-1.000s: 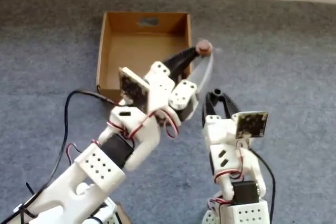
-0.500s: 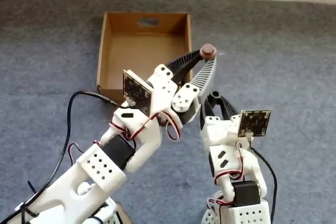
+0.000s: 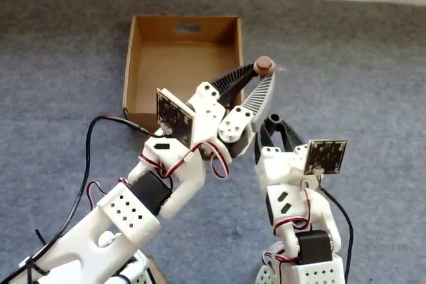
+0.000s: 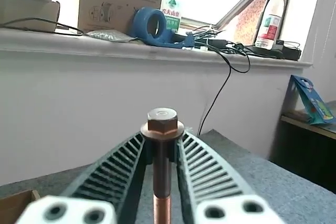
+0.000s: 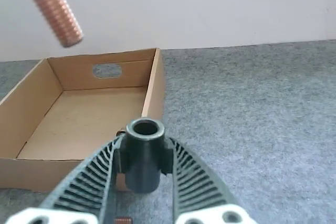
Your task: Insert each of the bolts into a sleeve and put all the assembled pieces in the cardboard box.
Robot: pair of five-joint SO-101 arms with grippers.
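Note:
My left gripper (image 3: 261, 74) is shut on a copper bolt (image 4: 161, 161), held upright with its hex head (image 3: 264, 65) on top, raised beside the box's near right corner. The bolt's threaded end (image 5: 55, 8) hangs in the air above and to the side of the sleeve. My right gripper (image 3: 271, 124) is shut on a dark sleeve (image 5: 143, 153), held upright with its open bore facing up, just below the left gripper. The cardboard box (image 3: 138, 58) lies open behind both arms, and its floor (image 5: 89, 119) holds nothing.
Grey carpet (image 3: 359, 78) covers the table on all sides of the box. A black cable (image 3: 106, 119) runs from the left arm near the box's front left corner. A small copper threaded piece (image 5: 122, 220) shows beneath the right gripper.
The left gripper with the bolt shifted slightly right and toward the right gripper, and the bolt's head still points up. The right arm barely moved.

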